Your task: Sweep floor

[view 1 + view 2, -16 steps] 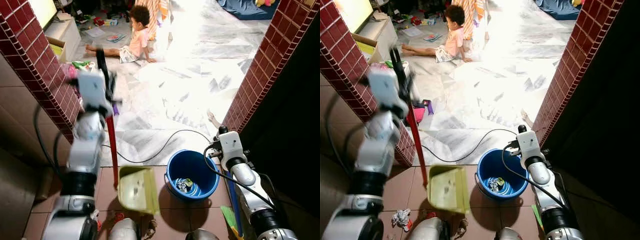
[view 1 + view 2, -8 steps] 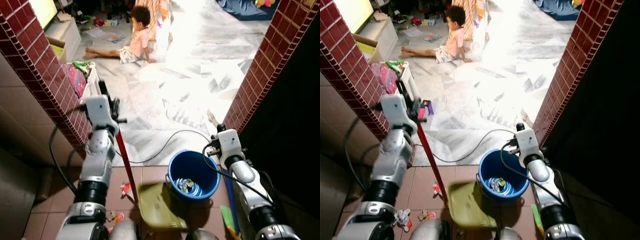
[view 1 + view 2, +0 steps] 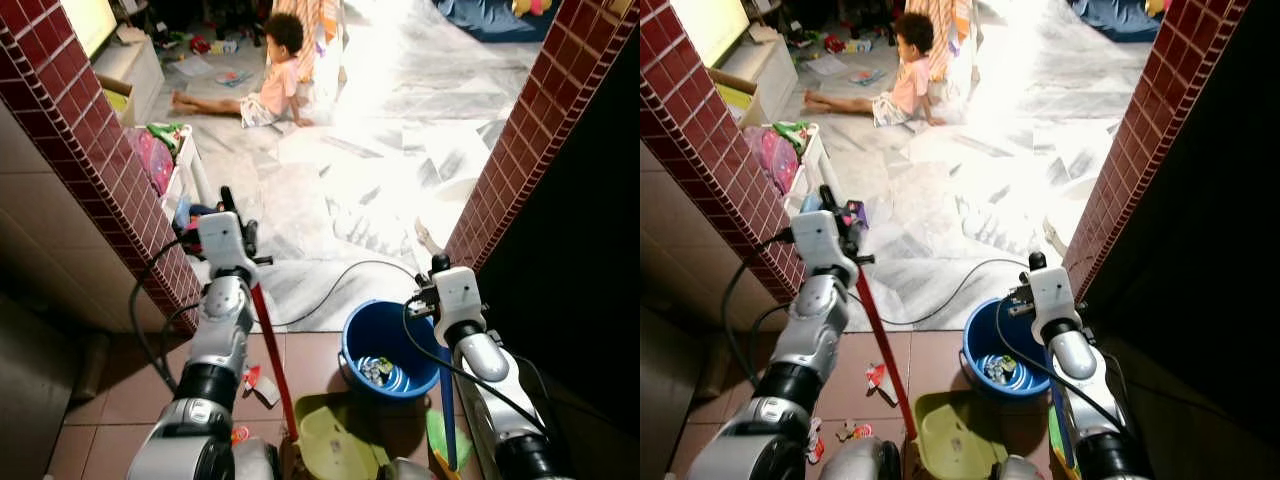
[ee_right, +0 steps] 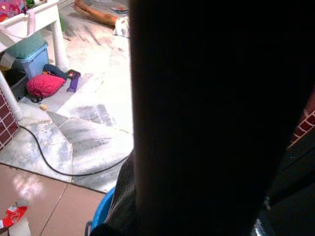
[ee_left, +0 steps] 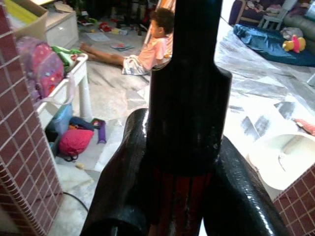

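Observation:
My left gripper (image 3: 240,240) is shut on the black top of the dustpan's red handle (image 3: 272,355), which slants down to the green dustpan (image 3: 335,447) lying on the brown tiles by my feet. In the left wrist view the fingers (image 5: 123,182) clasp that handle (image 5: 187,108). A blue bucket (image 3: 352,362) with some rubbish inside stands right of the dustpan. My right gripper (image 3: 437,268) is above the bucket's right rim, shut on a broom's blue handle (image 3: 446,400) with green bristles (image 3: 438,442) low down. A red-and-white wrapper (image 3: 258,382) and small scraps (image 3: 815,437) lie on the tiles.
A child (image 3: 275,75) sits on the bright marble floor beyond the doorway. Red brick pillars (image 3: 95,150) (image 3: 530,130) flank the opening. A black cable (image 3: 340,272) runs across the threshold. A white rack with bags (image 3: 165,165) stands by the left pillar.
My left arm has swung right and down, bringing the dustpan from raised beside the bucket to the tiles near my feet. The right arm has barely moved.

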Robot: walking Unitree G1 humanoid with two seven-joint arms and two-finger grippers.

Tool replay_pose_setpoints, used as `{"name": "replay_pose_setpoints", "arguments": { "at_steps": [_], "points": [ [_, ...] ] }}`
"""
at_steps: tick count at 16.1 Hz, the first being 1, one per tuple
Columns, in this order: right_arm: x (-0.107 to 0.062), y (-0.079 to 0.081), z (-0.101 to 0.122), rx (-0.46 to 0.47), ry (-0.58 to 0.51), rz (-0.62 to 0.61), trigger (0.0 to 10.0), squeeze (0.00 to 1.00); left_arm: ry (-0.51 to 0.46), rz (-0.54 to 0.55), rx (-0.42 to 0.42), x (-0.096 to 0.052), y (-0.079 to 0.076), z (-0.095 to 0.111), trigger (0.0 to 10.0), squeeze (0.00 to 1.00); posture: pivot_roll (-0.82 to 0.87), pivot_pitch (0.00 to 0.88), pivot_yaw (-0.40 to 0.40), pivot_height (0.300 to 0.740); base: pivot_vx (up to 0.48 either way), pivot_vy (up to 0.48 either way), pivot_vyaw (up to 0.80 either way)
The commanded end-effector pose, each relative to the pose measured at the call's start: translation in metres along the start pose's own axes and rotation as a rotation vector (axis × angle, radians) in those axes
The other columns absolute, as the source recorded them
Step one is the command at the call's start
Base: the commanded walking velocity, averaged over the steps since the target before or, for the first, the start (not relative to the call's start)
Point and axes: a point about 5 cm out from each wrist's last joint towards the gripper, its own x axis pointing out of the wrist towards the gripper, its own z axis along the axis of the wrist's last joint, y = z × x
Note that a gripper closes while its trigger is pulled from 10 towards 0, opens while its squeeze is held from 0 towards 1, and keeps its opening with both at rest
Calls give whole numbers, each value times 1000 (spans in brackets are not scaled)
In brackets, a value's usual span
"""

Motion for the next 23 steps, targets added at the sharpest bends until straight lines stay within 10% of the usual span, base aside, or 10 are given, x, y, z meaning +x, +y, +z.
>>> {"name": "replay_pose_setpoints", "arguments": {
  "at_steps": [1, 14, 23],
  "points": [
    [0, 0, 4, 32, -17, -2, 10000, 0, -65, -30, -28, 7, -11, 16, 10000, 0, -63, 0, 62, 740, 0, 0, 0],
    [-2, 0, 9, 13, -17, -8, 10000, 0, -50, -295, 42, 14, -76, 15, 10000, 0, -98, 0, 62, 740, 0, 0, 0],
    [-2, 6, 7, 44, -6, 53, 10000, 0, -157, 29, 118, 9, 7, 14, 10000, 0, -57, 0, 45, 740, 0, 0, 0]
  ]
}}
